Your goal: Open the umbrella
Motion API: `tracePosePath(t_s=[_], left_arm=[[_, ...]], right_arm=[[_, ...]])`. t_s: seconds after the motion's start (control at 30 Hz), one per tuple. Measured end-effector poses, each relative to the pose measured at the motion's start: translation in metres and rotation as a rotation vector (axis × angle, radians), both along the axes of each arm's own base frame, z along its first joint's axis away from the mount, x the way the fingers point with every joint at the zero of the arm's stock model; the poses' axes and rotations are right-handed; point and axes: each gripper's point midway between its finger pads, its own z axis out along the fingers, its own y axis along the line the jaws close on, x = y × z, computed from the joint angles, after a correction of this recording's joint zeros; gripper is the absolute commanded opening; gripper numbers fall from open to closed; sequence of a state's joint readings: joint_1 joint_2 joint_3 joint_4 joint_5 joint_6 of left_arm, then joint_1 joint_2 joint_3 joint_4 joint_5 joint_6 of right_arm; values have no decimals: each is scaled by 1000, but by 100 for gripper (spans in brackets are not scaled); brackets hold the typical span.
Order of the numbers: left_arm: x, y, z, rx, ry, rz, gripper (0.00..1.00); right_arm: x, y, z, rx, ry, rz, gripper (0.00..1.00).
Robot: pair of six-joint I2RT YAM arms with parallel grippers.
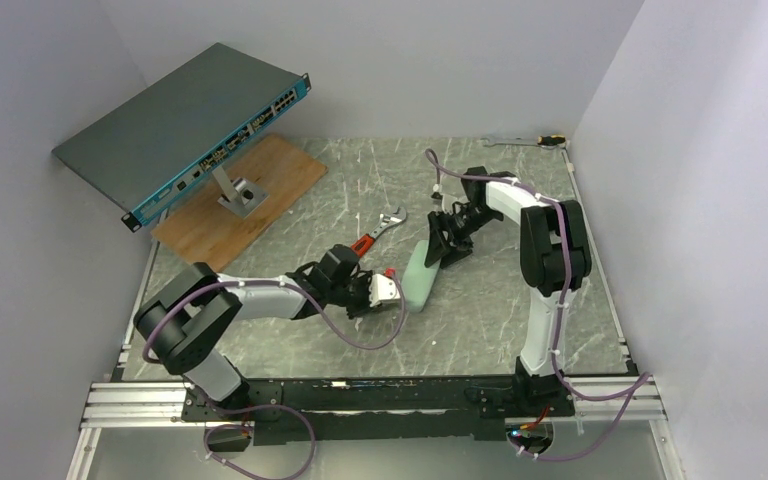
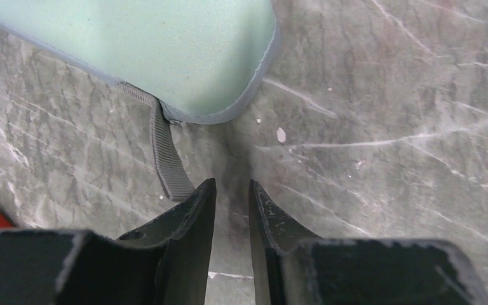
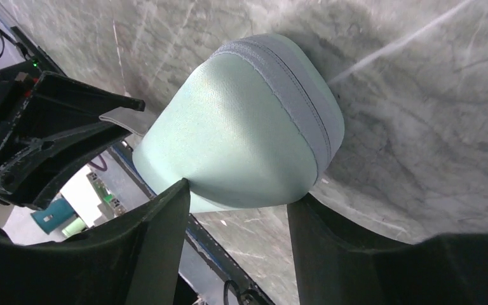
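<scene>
The umbrella shows in no view; I judge it sits inside the mint-green case (image 1: 420, 275), which lies on the desk (image 2: 387, 127) between the two hands. The right hand (image 3: 238, 197) is clamped across one end of the case. The left hand (image 2: 232, 184) grasps nothing, its fingers narrowly parted, with the grey strap (image 2: 165, 159) just ahead and to one side. It would do best to spread wider, shift sideways over the strap and pinch it, while the right hand holds firm.

Even soft light, faint shadows, wrist foregrounds blurred
</scene>
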State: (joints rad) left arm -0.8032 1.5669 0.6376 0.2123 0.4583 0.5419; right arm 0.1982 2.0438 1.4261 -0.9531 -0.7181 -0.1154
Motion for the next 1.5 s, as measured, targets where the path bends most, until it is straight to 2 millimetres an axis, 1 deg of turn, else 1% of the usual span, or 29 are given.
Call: tracePosePath(t_s=[0.1, 0.27, 0.37, 0.4, 0.5, 0.67, 0.73, 0.83, 0.93, 1.0, 1.07, 1.27, 1.5], left_arm=[[8, -5, 0, -4, -3, 5, 27], [10, -8, 9, -26, -10, -6, 28], [-1, -3, 14, -40, -12, -28, 28], [-7, -1, 16, -43, -10, -41, 27], [-16, -4, 19, -56, -4, -73, 27], [-20, -8, 16, -53, 20, -80, 28], [-16, -11, 12, -45, 35, -67, 29], [-2, -18, 7, -38, 49, -30, 33], [10, -20, 4, -39, 40, -3, 34], [18, -20, 4, -42, 24, 15, 37], [22, -20, 3, -44, 8, 21, 39], [26, -25, 5, -61, -34, -4, 43], [27, -30, -5, -60, -17, -16, 44]], right_arm=[[9, 1, 1, 4, -17, 3, 54], [10, 2, 2, 4, -18, 1, 53], [10, 2, 2, 4, -15, -4, 53], [10, 2, 2, 4, -14, -6, 52], [10, 2, 1, 4, -8, -10, 52], [9, 3, 1, 13, 2, -12, 52], [9, 3, 0, 15, 10, -10, 52], [9, 2, -1, 15, 19, 4, 52], [9, 2, -1, 16, 22, 19, 51], [9, 1, -2, 17, 18, 28, 51], [8, 0, -2, 18, 16, 36, 51], [8, 0, -3, 20, 11, 46, 49], [8, -1, -4, 20, 17, 38, 45]])
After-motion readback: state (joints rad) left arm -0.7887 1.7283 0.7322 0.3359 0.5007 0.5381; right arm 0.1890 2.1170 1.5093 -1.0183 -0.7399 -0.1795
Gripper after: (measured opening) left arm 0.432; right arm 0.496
